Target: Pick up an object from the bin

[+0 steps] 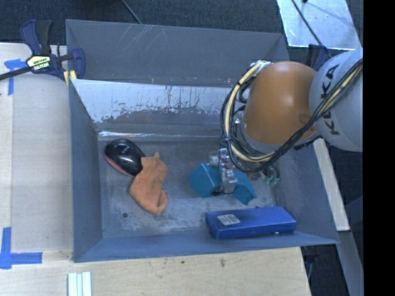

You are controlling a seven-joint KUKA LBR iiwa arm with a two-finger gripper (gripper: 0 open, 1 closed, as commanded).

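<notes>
Under the hand point(226, 175), teal block point(202, 180)

A teal blocky object point(202, 180) lies partly hidden, just behind a long dark-blue rectangular box point(250, 222).

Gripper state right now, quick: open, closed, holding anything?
Gripper: cannot be told; it is down at the teal block.
</notes>
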